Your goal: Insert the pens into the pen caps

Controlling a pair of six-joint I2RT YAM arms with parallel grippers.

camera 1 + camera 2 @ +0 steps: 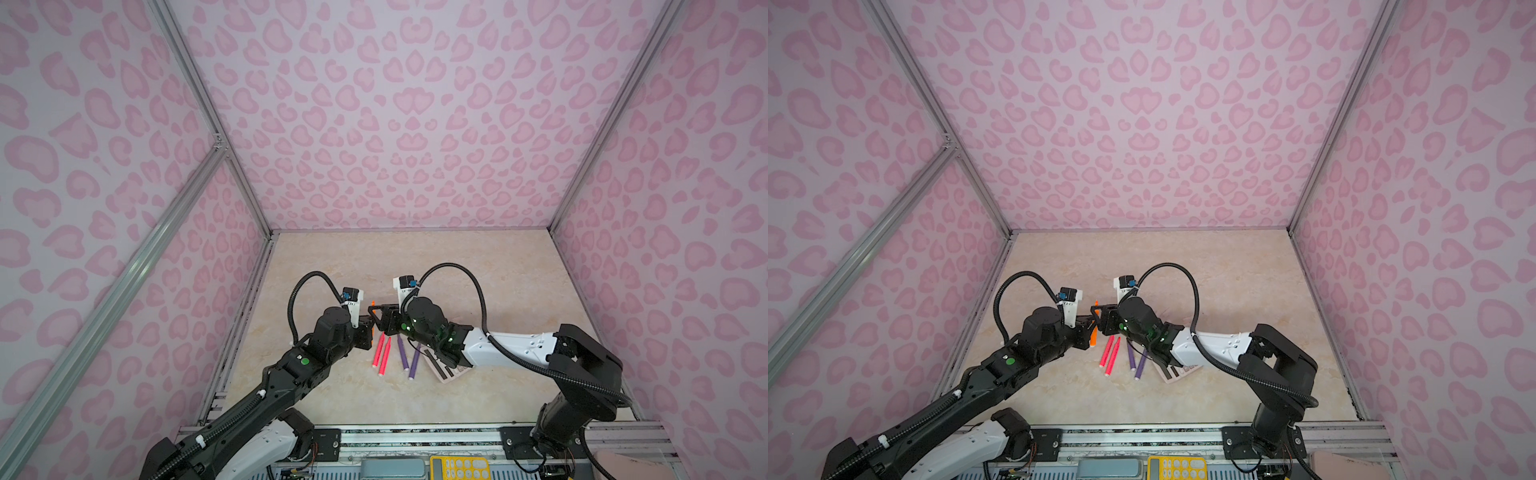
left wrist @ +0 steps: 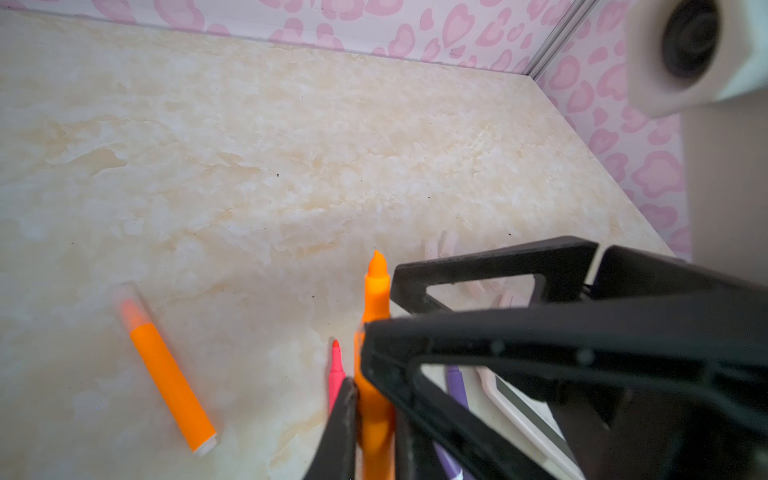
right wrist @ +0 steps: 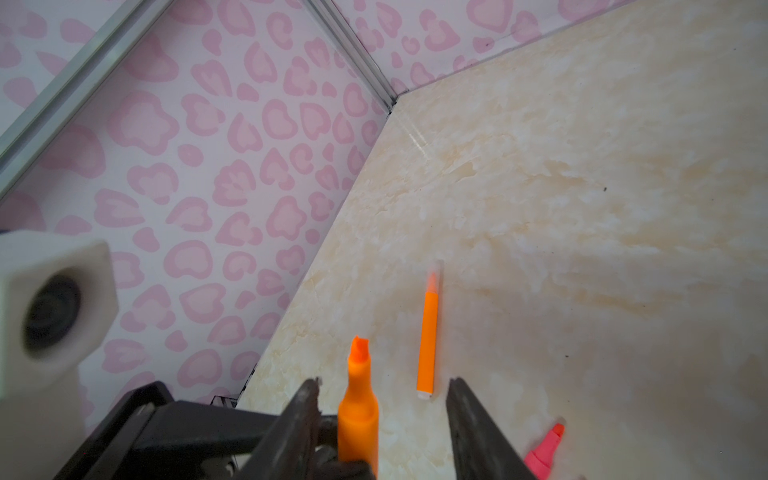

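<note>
Marbled beige table [image 1: 498, 282]; the arms meet mid-table. Left gripper [image 2: 370, 424], clamped on an upright orange pen [image 3: 358, 411], presents the tip, probably for capping. Right gripper [image 3: 385, 380] straddles that pen, jaws apart, gripping nothing. Pink pens [image 1: 378, 351] and purple pens [image 1: 402, 353] lie nearer, uncapped.

In both top views the held orange pen [image 1: 373, 305] is largely hidden behind the right gripper [image 1: 374, 318]; the pink calculator [image 1: 446, 372] lies partly under the right arm [image 1: 511, 349]; in the left wrist view the pen caps [image 2: 444, 247] are faint, blurred shapes, count indeterminate; a purple pen [image 2: 454, 380] and, in the right wrist view, a pink pen [image 3: 544, 451] run off the frame edge
</note>
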